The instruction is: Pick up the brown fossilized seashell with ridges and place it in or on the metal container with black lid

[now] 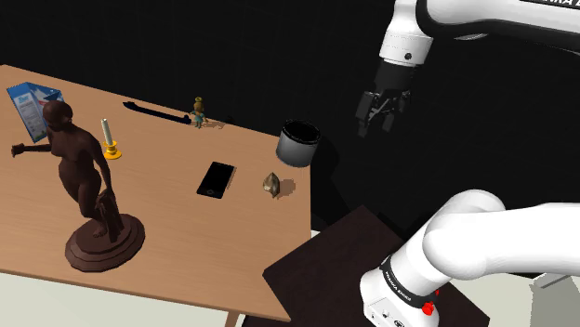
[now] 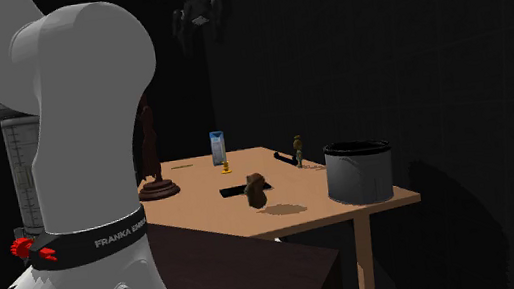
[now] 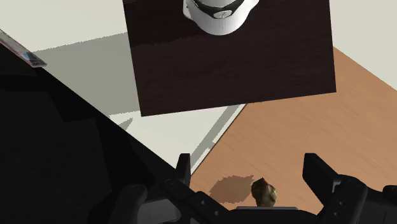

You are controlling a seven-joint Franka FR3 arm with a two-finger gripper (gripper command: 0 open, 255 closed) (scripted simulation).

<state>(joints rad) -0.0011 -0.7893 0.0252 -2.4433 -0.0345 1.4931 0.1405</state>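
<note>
The brown ridged seashell stands on the wooden table near its right edge, and shows too in the second exterior view and between the fingers far below in the wrist view. The grey metal container with a black rim sits at the table's far right corner. My gripper hangs open high in the air, off the table's edge, to the right of and above the container. Nothing is held. It also appears at the top of the second exterior view.
A dark brown statue, a black phone, a yellow candle holder, a small figurine, a long black object and a blue carton share the table. My dark stand sits beside the table's near right corner.
</note>
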